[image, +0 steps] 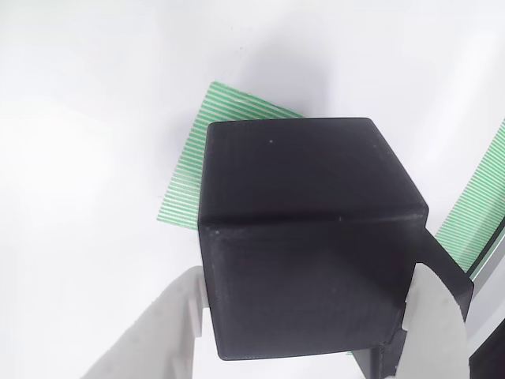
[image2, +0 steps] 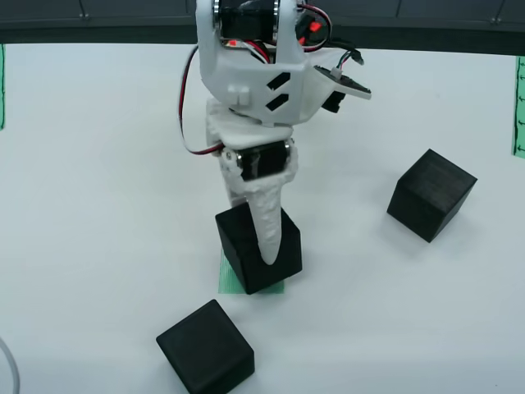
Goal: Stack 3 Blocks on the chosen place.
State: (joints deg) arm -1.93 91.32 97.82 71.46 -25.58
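White tabletop (image2: 98,205), matte and evenly lit, fills both views. Near to far in the view from above: nearest the bottom edge a loose black cube (image2: 205,347) sits flat, rotated, its lower corner close to the frame edge. Behind it the gripper (image2: 269,246) points straight down from the white arm (image2: 254,74), whose upper body with red and black wires leaves the frame at the top. One tapered white finger (image2: 267,217) runs down the front of a second black cube (image2: 258,249); the other finger is hidden behind the block. That cube sits over the small green striped patch (image2: 234,283), with green showing along the cube's lower left and lower right edges, so whether it rests on the patch or hangs just above it cannot be told. Farther right, well apart, a third black cube (image2: 431,194) lies tilted in plan. Green striped strips (image2: 518,107) are cut off at the side edges. In the view that rides on the gripper, the held cube (image: 304,237) sits between two pale fingers (image: 430,324), both touching its sides, narrow grip closed on the block. Beyond it the green patch (image: 197,166) shows at upper left, mostly covered; another green strip (image: 481,205) is cut off at right.
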